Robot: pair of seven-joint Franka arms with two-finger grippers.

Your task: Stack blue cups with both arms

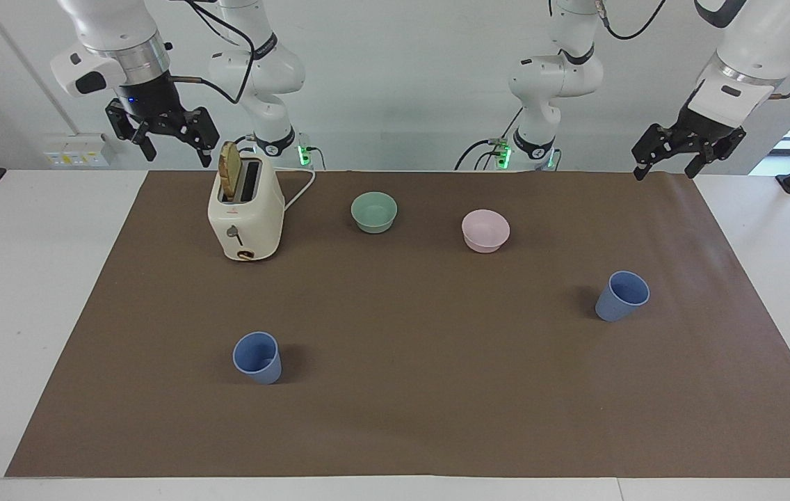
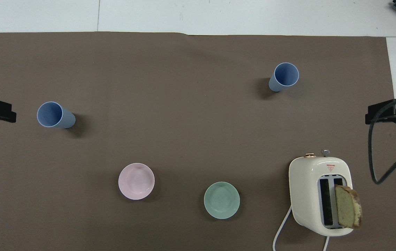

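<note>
You had the right claw (image 1: 167,142) spread and empty at the upper left of the facing frame, raised above the toaster's end of the brown mat (image 1: 409,417). Your left claw (image 1: 666,161) hung at the upper right of that frame, fingers likewise apart and holding nothing, over the mat's corner. Just below the right claw stood the cream toaster (image 1: 245,216) with a slice of bread (image 1: 229,169) sticking up from one slot. Along the upper middle sat the green bowl (image 1: 374,211) and beside it the pink bowl (image 1: 485,230). One blue cup (image 1: 258,357) stood upright in the lower left of the frame; the other blue cup (image 1: 621,296) stood at the middle right, well apart from the first, both unstacked on the desk (image 1: 19,278).
</note>
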